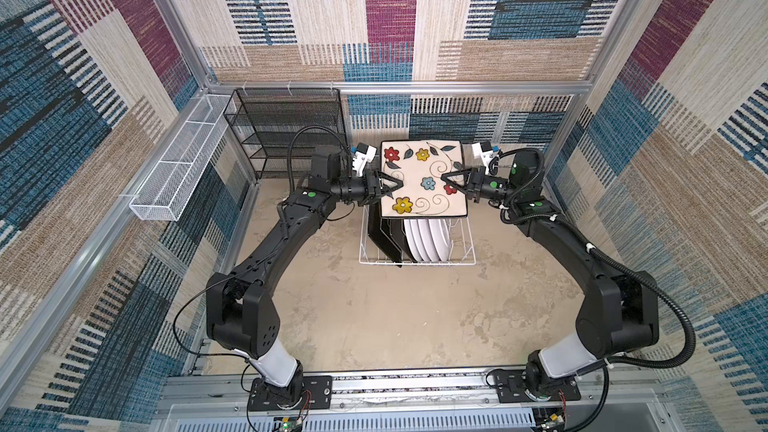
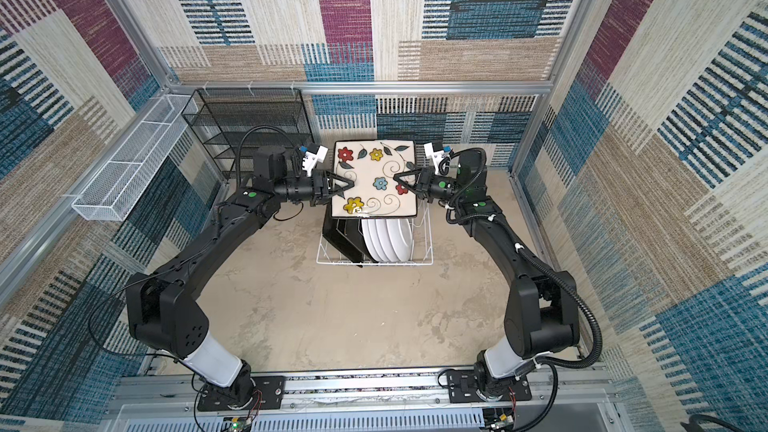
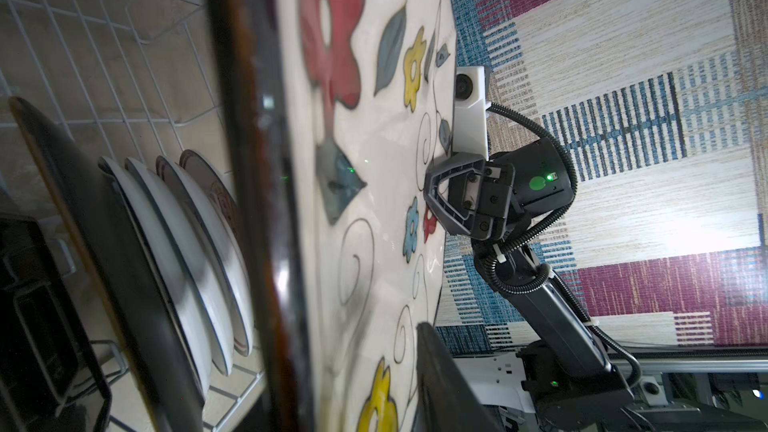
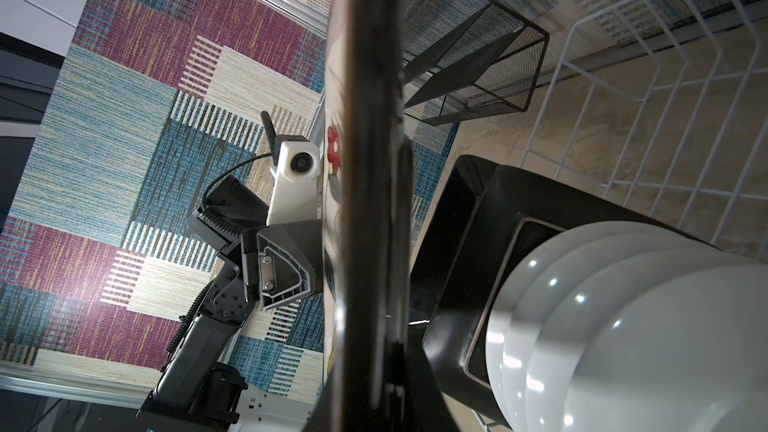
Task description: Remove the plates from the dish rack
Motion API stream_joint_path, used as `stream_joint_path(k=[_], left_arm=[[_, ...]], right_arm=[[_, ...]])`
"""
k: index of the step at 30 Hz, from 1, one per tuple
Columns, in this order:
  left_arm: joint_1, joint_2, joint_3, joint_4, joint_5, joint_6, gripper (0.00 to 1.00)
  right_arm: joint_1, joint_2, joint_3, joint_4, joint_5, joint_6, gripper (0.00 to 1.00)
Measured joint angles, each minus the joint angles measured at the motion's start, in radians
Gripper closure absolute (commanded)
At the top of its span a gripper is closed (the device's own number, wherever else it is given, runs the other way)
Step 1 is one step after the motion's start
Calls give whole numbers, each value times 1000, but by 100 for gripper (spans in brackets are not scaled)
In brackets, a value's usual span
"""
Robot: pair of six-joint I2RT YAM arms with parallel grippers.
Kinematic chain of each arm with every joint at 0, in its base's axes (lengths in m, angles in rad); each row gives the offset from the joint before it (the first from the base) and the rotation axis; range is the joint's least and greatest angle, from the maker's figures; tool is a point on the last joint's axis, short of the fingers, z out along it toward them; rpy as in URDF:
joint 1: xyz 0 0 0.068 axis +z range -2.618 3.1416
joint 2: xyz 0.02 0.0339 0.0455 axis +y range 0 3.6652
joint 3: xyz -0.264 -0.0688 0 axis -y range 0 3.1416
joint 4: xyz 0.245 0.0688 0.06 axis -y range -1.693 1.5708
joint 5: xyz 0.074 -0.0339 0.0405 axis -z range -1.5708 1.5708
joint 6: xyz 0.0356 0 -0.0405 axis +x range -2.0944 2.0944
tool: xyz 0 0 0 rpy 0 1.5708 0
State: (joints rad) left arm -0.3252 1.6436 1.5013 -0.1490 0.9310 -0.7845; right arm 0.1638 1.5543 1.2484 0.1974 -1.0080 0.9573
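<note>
A black mesh shelf unit (image 1: 270, 118) is stood against the back wall. The walls (image 1: 390, 14) are covered all round with woven patchwork in blue, magenta, cream and tan, and are framed by aluminium rails (image 1: 395, 87). A long white mesh basket (image 1: 183, 160) is mounted along the side rail, just beside the shelf unit. A mottled beige floor (image 1: 395, 317) is spread out in front of the shelf unit and is evenly lit.

A glossy glazed square plate (image 1: 422, 178) is gleaming between matt plastic fingers (image 1: 390, 178); below them, a smooth white-coated wire dish rack (image 1: 415, 262) is showing
</note>
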Motion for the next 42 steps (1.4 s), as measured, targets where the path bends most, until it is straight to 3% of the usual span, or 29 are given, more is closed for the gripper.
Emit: stream_joint_path(k=[14, 18, 21, 32, 38, 42], left_arm=[[3, -2, -21, 20, 28, -28, 85], [3, -17, -31, 26, 40, -34, 100], [3, -23, -31, 22, 40, -34, 100], [2, -45, -39, -1, 23, -39, 100], [8, -67, -43, -41, -1, -50, 100], [21, -87, -42, -64, -23, -50, 100]], right_arm=[[3, 15, 0, 37, -38, 18, 100], [3, 5, -9, 45, -39, 25, 95], [3, 0, -19, 56, -39, 29, 92], [5, -29, -45, 63, -2, 21, 54], [5, -52, -45, 69, 25, 7, 28], [4, -71, -21, 13, 79, -43, 19]])
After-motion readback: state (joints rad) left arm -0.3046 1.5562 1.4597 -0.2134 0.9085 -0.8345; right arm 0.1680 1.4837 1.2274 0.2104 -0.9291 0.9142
